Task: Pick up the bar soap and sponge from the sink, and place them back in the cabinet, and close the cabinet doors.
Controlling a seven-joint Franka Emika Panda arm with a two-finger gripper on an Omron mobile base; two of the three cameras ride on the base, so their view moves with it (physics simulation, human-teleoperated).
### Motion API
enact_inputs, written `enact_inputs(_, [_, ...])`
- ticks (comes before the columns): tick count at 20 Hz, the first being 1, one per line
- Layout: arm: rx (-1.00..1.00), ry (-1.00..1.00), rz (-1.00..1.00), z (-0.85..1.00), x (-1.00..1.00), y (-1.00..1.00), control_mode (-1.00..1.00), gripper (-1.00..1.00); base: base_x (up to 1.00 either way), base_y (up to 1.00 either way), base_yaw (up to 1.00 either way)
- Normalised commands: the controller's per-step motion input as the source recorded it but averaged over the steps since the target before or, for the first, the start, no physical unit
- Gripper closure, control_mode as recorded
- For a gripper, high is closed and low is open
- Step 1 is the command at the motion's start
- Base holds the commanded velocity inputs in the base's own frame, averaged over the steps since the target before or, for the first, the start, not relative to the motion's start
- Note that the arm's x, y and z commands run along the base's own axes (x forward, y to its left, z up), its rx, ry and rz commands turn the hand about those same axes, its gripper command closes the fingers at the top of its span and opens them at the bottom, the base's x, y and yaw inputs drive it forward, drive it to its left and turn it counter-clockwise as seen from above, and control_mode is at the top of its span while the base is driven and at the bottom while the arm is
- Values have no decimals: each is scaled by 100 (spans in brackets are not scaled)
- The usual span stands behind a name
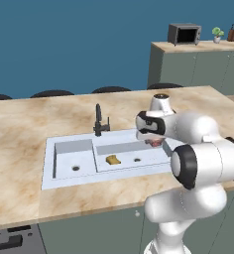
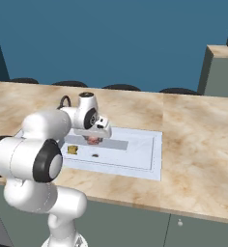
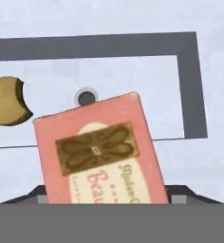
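The fingers (image 3: 104, 201) grip the soap (image 3: 100, 152), lifted above the long basin of the sink (image 1: 49, 163). The sponge (image 1: 112, 159) lies on that basin's floor; stowing both and closing doors apparently remains.

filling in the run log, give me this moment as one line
phase: lifting bar soap | gripper: shut on bar soap, above sink | sponge: in longer basin near drain | cabinet: visible below counter
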Motion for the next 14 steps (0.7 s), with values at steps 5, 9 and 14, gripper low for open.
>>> enact_inputs(5, [0, 0, -3, 34, -39, 0, -100, 100, 0, 0, 0])
enact_inputs(9, [0, 0, -2, 34, -34, 0, -100, 100, 0, 0, 0])
enact_inputs(14, [0, 0, -4, 33, -44, 0, -100, 100, 0, 0, 0])
